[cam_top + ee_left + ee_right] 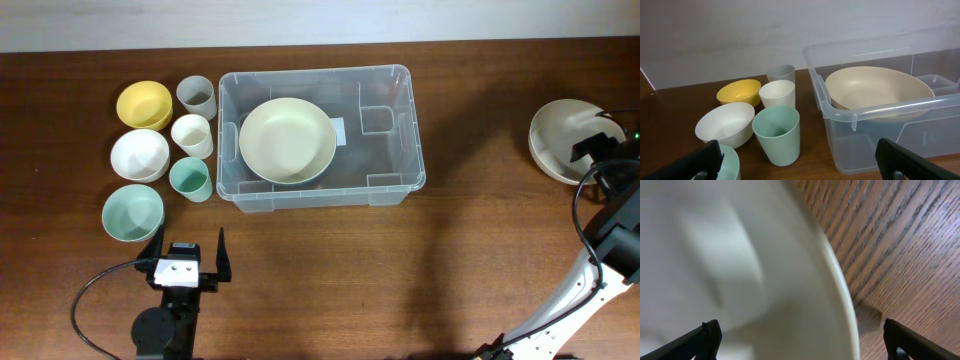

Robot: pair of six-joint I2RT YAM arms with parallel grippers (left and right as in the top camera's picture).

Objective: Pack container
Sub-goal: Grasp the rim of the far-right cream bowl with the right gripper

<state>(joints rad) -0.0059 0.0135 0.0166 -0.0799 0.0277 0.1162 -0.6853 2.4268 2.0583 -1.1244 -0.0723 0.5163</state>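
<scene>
Overhead: clear, ribbed container (388,152) holds a cream bowl (287,140); left gripper (190,252) and right gripper (800,336) spread

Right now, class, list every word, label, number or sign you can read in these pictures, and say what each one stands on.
White label on the base of the container: print too small to read, and partly hidden by the cream bowl.
Nothing else in any of the three views carries readable text.

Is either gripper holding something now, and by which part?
Nothing is held. The left gripper is open and empty; the right gripper is open at the rim of the pale bowl.
</scene>
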